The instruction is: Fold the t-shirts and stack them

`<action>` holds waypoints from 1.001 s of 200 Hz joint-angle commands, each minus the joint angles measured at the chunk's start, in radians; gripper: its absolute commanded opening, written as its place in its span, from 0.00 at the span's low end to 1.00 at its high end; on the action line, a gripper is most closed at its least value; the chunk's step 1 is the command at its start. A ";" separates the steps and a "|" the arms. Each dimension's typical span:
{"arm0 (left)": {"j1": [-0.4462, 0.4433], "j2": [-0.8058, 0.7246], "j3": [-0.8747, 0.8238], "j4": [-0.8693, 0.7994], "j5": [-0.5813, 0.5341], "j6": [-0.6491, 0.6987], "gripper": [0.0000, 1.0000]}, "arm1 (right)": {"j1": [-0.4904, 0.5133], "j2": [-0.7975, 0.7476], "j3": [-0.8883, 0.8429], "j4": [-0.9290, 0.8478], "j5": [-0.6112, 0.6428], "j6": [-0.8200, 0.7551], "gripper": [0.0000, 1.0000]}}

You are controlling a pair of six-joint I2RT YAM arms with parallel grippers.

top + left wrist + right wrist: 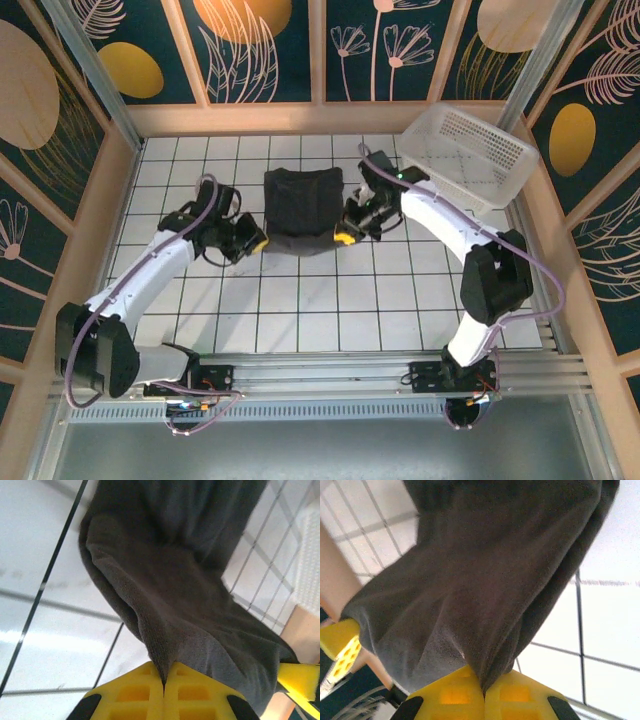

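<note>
White gridded tabletop (330,310) inside leaf-patterned panels (260,50); t-shirt (300,205) lies partly folded left of the basket (470,150); left pincer (164,682) and right pincer (484,687) each pinch a near corner, jaws pressed tight on cloth, likely to lift that edge over for the next fold; no legible writing or brand anywhere.

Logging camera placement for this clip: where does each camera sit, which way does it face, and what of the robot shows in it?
Top external: above and behind the arm bases, looking down on the tiled table; both arms show, left gripper and right gripper pinching the t-shirt, basket far right.
Left wrist: on the left arm, facing along its shut yellow fingers to the pinched fabric.
Right wrist: likewise on the right arm, mirrored.
Shared: both wrist views show the same shirt, each catching the other gripper's yellow tip.
</note>
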 commanded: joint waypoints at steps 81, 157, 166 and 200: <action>0.141 0.519 0.441 0.274 -0.056 -0.027 0.00 | -0.153 0.508 0.613 0.110 0.012 0.218 0.00; 0.183 0.761 0.743 0.256 -0.065 0.056 0.56 | -0.220 0.736 0.952 0.118 0.028 -0.001 0.60; 0.179 0.698 0.656 0.286 -0.057 0.032 0.56 | -0.218 0.655 0.819 0.175 0.042 -0.016 0.60; 0.108 0.440 0.230 0.419 0.020 -0.152 0.53 | -0.188 0.346 0.350 0.379 0.089 -0.057 0.59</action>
